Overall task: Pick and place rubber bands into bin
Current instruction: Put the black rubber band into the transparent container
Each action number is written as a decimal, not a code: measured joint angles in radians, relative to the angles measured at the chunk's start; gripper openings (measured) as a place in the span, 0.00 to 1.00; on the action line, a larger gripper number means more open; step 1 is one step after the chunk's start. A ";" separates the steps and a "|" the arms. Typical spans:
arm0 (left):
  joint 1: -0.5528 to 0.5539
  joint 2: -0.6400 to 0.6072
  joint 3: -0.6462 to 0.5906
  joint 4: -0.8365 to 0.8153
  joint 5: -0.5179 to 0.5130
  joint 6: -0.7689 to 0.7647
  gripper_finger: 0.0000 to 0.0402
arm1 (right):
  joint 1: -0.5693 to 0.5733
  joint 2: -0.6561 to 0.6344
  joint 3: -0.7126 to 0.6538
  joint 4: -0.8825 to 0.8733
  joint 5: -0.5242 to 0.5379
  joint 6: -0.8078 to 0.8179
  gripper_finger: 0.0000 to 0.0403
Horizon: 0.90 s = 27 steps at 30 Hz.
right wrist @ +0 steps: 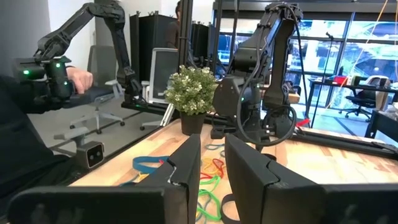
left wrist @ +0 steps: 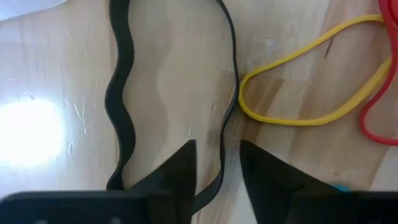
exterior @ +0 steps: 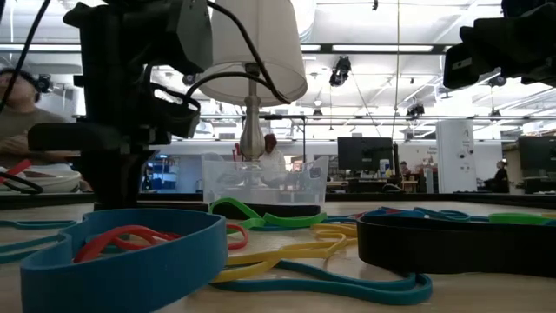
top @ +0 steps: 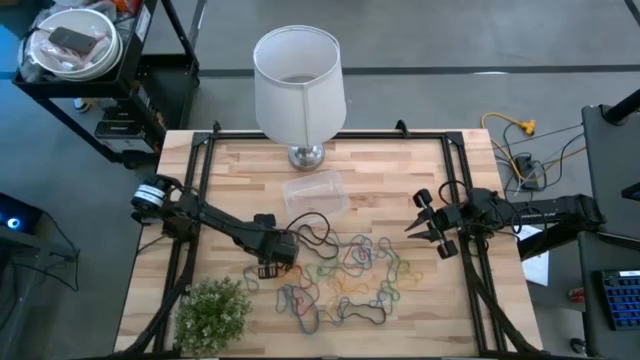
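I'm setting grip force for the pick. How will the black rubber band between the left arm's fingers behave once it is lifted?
The black rubber band lies in wavy curves, so it is probably floppy and will sag. It is thin, so likely very light. The left end effector straddles only one strand, which might slip out.

From above I get even, bright light on the table with only soft shadows; through the left wrist camera a white glare patch burns out the wood, and the dark fingers sit soft and blurred. At table height the nearest rubber bands are out of focus; ceiling lights behind silhouette the arm.
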 joint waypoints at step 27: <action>-0.116 -0.205 0.029 -0.155 -0.108 -0.147 0.00 | 0.000 0.001 0.000 -0.012 0.000 0.001 0.17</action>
